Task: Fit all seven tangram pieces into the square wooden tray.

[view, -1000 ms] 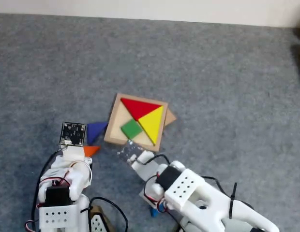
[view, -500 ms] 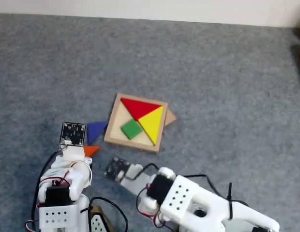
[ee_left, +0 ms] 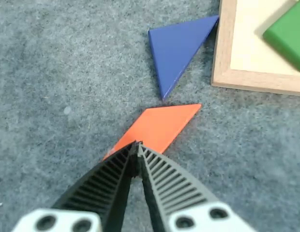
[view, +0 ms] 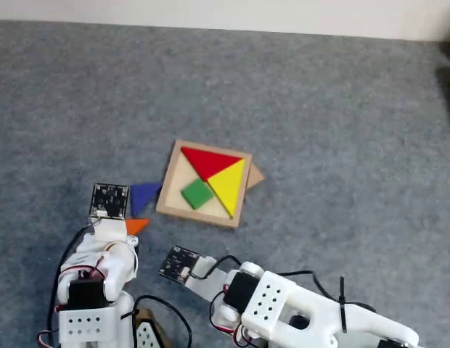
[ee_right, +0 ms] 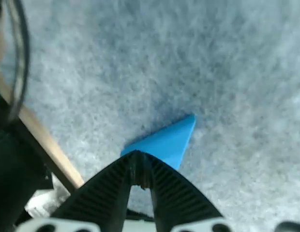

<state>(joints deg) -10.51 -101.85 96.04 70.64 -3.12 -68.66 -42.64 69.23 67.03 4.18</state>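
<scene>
High view: the tray (view: 167,190) holds three pieces. The red triangle (view: 208,161) sits along its far edge, the yellow triangle (view: 228,185) against its right edge, and the green square (view: 197,193) near its middle. The rest of the tray floor is bare wood.

Four pieces lie outside on the carpet (view: 341,116). The blue triangle (view: 144,196) has one tip touching the tray's left rim. The orange piece (view: 136,226) lies just nearer the robot than that, clear of the tray. The tan piece (view: 256,175) pokes out from behind the tray's right rim.

The left gripper (ee_left: 136,147) hangs over the end of the orange piece farthest from the tray, jaws pressed together with nothing between them. The right gripper (ee_right: 139,158) also has its jaws pressed together, tips at the edge of the light-blue triangle (ee_right: 165,141). The triangle lies flat on the carpet, nearer the robot than the tray.

As I read it, the task is under halfway and the step in hand is picking up the light-blue triangle. That calls for spreading the right jaws, dropping them astride the thin piece and pinching its edges. The piece then has to be carried to the bare left part of the tray and turned to match the gap.
</scene>
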